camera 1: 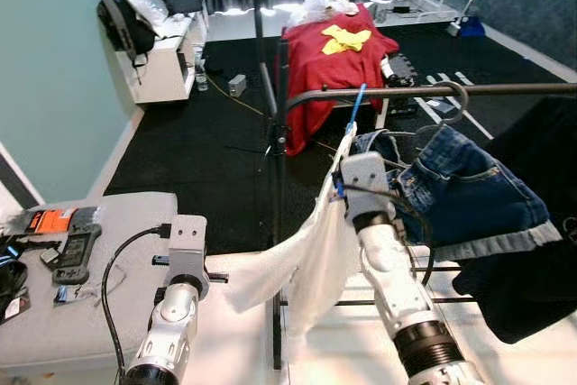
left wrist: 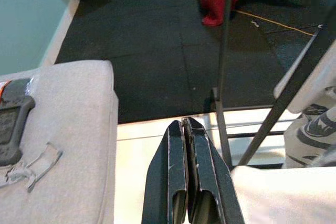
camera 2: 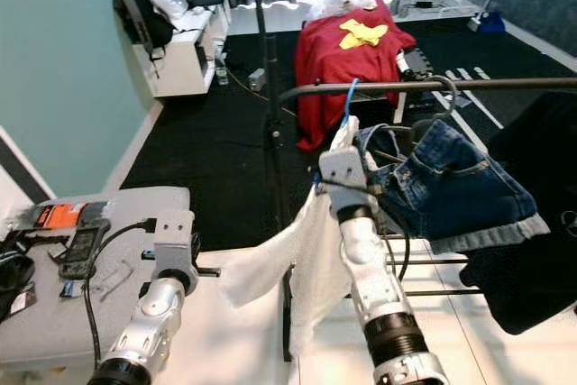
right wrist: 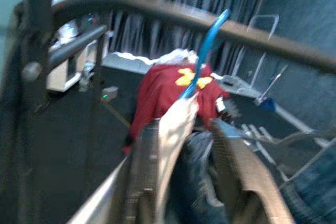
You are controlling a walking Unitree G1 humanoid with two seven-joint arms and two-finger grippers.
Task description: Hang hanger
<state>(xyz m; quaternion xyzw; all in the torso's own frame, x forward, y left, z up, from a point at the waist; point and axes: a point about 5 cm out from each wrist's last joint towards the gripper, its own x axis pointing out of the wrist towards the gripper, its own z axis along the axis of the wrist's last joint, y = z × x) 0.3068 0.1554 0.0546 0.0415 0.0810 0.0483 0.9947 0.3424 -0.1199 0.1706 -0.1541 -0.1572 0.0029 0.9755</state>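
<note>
The right tool is open at the blue hanger with its white cloth, hook over the rail. Tilted, it could miss and drop. The left tool is pressed together.

Counts from my station

I counted one blue hanger, one white garment, one pair of denim shorts, one clothes rail, one red cloth, two black bags.
</note>
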